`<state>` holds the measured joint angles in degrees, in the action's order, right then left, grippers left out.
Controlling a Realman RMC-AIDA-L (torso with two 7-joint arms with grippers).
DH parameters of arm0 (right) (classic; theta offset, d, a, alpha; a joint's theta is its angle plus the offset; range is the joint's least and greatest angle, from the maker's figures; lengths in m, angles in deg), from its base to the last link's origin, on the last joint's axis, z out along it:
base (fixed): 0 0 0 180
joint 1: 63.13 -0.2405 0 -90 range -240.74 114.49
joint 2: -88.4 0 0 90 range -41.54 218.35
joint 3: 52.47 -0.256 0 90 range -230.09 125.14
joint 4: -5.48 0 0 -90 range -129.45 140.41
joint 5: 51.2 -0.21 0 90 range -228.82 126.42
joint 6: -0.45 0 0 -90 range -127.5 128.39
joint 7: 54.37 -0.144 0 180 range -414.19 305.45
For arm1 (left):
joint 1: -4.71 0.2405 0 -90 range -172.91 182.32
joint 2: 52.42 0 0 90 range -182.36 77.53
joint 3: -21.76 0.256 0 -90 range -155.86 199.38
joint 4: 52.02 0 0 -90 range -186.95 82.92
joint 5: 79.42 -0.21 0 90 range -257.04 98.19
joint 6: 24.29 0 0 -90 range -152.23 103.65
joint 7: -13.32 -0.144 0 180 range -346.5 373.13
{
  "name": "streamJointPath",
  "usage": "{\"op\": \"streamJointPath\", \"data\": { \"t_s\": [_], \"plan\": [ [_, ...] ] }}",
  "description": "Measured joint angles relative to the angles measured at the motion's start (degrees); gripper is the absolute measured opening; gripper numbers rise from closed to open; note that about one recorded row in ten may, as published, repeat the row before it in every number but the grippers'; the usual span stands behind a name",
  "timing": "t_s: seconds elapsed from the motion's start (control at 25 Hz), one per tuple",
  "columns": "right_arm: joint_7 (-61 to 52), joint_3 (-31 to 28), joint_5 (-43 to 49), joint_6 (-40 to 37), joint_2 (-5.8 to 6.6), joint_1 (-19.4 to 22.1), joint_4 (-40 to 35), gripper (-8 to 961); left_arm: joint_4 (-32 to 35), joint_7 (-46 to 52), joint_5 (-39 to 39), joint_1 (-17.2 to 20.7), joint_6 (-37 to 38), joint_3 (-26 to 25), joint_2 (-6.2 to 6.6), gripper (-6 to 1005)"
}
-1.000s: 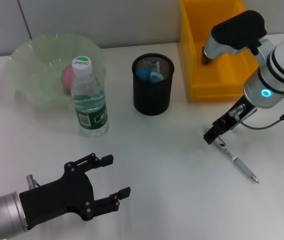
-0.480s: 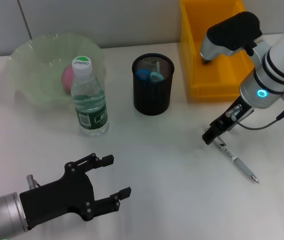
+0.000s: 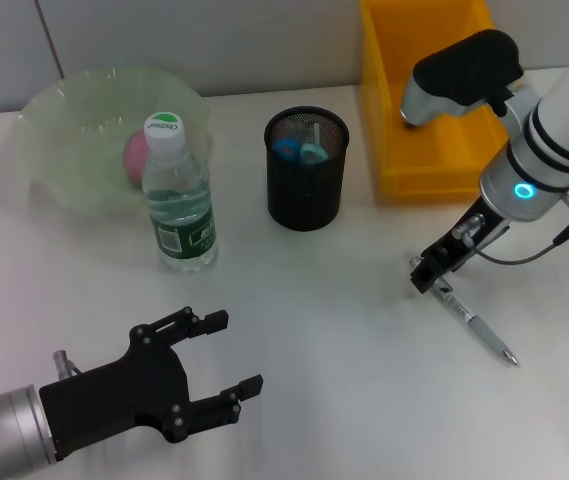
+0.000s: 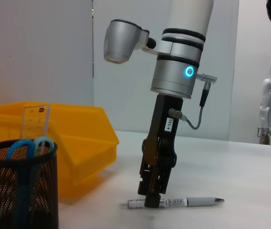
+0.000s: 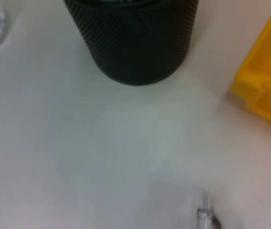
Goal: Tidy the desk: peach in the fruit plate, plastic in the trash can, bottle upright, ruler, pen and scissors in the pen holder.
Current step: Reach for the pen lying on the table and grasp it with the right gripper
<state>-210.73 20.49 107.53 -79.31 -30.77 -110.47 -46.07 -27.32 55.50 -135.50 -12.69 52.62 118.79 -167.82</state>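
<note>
While the black left gripper (image 3: 232, 358) hangs spread-fingered and empty over bare white desk (image 3: 344, 360), the upright clear plastic bottle (image 3: 177, 195) shows an unreadable green-white label; the right gripper (image 3: 425, 278) is closing around the grey-white pen (image 3: 474, 324) lying near the yellow plastic bin (image 3: 434, 100).

Little readable text
Green cursive brand word on the white bottle cap (image 3: 164, 127), too small to make out; bottle label (image 3: 186, 238) print illegible; small white sticker on the right gripper (image 4: 169, 125) with unreadable digits; ruler (image 4: 35, 119) markings unreadable
</note>
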Motion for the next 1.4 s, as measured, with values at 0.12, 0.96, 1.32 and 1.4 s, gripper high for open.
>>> {"op": "streamJointPath", "data": {
  "t_s": [0.12,0.96,1.32,1.4],
  "plan": [
    [0.0,0.0,0.0,0.2,0.00,-0.2,0.3,519,0.0,0.0,0.0,0.0,0.0,0.0,0.00,797],
    [0.4,0.0,0.1,1.3,0.09,-0.9,2.5,423,0.0,-0.1,0.0,0.0,-0.1,0.0,-0.09,798],
    [1.7,0.5,0.5,1.6,0.17,-1.2,3.9,370,0.0,-0.1,0.0,0.1,0.0,0.0,-0.09,797],
    [1.8,0.5,0.5,1.6,0.17,-1.2,4.0,312,0.0,-0.1,0.0,0.1,0.0,0.0,0.02,797]
  ]
}}
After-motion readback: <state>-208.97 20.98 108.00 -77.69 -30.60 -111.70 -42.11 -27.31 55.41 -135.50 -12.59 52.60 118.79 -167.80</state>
